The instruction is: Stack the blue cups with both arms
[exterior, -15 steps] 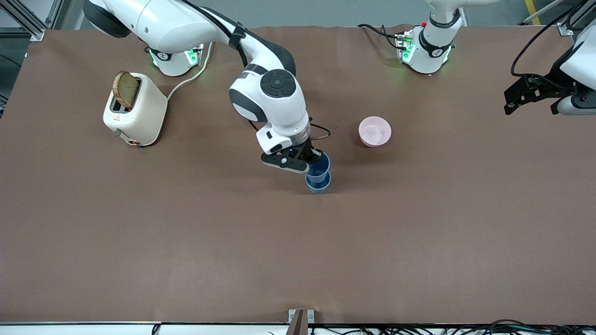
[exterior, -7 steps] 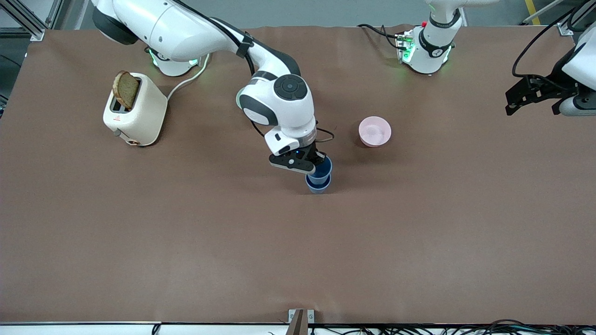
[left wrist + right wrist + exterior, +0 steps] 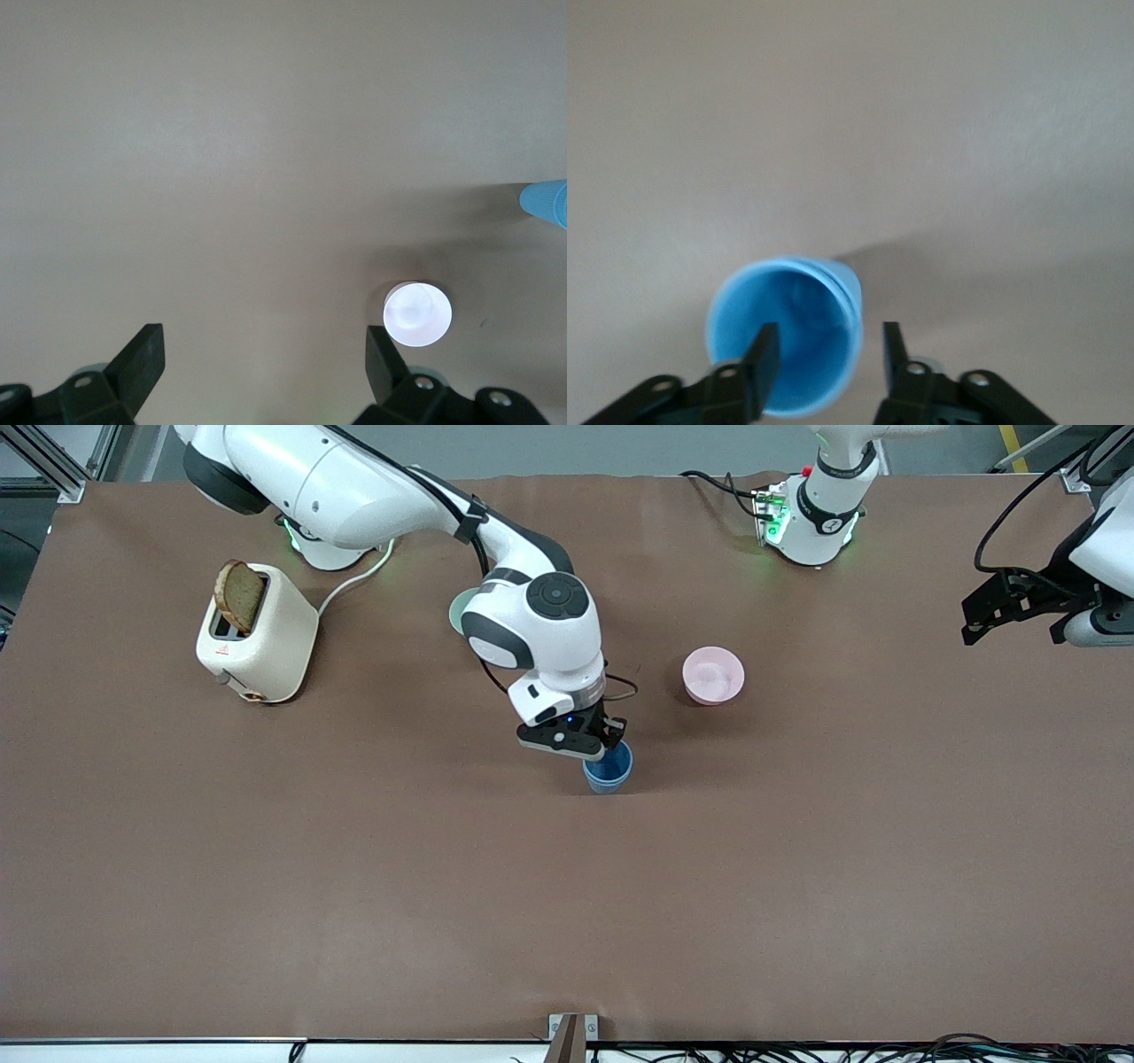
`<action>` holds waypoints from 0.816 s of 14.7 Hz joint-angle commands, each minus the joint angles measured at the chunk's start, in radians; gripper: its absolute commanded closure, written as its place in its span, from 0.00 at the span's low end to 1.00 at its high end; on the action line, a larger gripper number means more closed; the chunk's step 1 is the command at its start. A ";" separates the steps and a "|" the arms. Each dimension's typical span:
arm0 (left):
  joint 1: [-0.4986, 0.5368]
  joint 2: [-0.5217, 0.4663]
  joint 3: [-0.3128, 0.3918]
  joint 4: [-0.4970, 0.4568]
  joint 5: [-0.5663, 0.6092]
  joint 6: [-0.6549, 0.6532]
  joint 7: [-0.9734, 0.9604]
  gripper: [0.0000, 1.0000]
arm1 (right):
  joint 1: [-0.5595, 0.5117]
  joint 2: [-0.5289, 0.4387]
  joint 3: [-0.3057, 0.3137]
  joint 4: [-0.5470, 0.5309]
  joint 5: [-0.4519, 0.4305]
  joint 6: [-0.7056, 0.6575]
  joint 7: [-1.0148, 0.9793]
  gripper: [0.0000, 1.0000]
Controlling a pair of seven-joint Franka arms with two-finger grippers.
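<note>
Blue cups [image 3: 608,769] sit nested as 1 stack mid-table, nearer the front camera than the pink bowl [image 3: 712,675]. Right gripper [image 3: 592,746] is releasing the upper cup's rim [image 3: 855,312]: fingers spread, then lift straight. Left gripper [image 3: 266,367] waits wide at its table end.

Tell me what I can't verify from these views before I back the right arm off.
- Lower blue cup: front view shows only a sliver under the upper cup; seating depth unclear.
- Right gripper: fingers straddle the cup wall in the right wrist view; contact unclear.
- Mint-green bowl: mostly hidden by the right arm.
- Left gripper: open, waiting high, well to the right of the pink bowl.
</note>
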 commanded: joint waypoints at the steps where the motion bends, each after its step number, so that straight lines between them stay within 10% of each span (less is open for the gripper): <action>1: 0.002 -0.001 0.006 0.004 -0.009 -0.002 -0.002 0.00 | -0.083 -0.134 0.020 -0.049 0.016 -0.030 -0.039 0.00; 8: 0.002 -0.001 0.006 0.004 -0.004 -0.002 -0.005 0.00 | -0.365 -0.511 0.010 -0.254 0.313 -0.168 -0.454 0.00; 12: 0.000 -0.001 0.006 0.006 -0.003 -0.002 0.004 0.00 | -0.398 -0.631 -0.096 -0.279 0.375 -0.310 -0.658 0.00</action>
